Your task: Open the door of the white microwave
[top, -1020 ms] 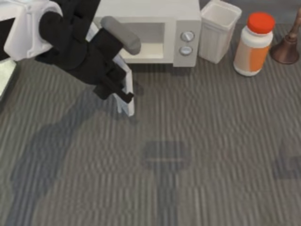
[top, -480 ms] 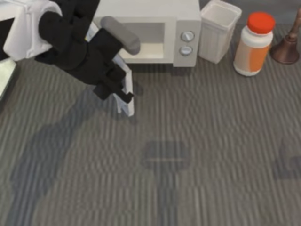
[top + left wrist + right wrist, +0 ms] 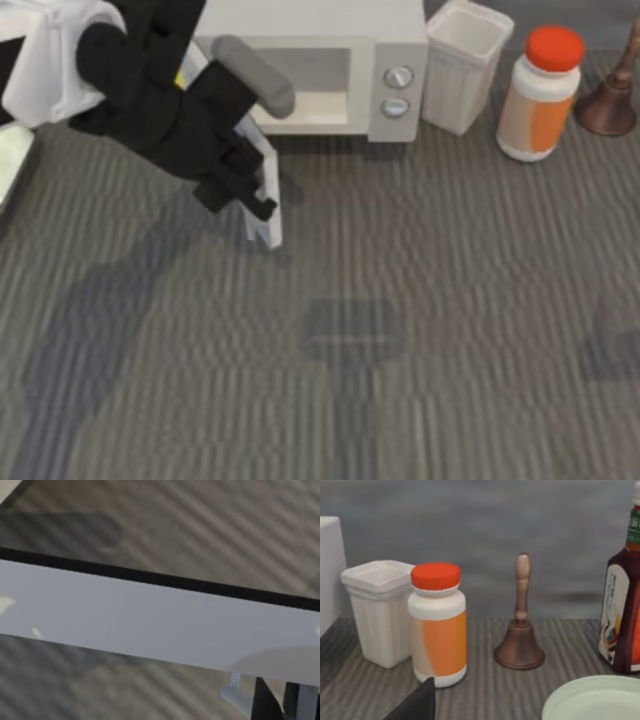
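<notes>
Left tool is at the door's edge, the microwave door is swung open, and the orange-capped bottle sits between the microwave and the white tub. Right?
Not quite. In the top view the tub stands beside the microwave, and the bottle sits beyond it, between tub and bell. The rest holds: left tool at the open door.
</notes>
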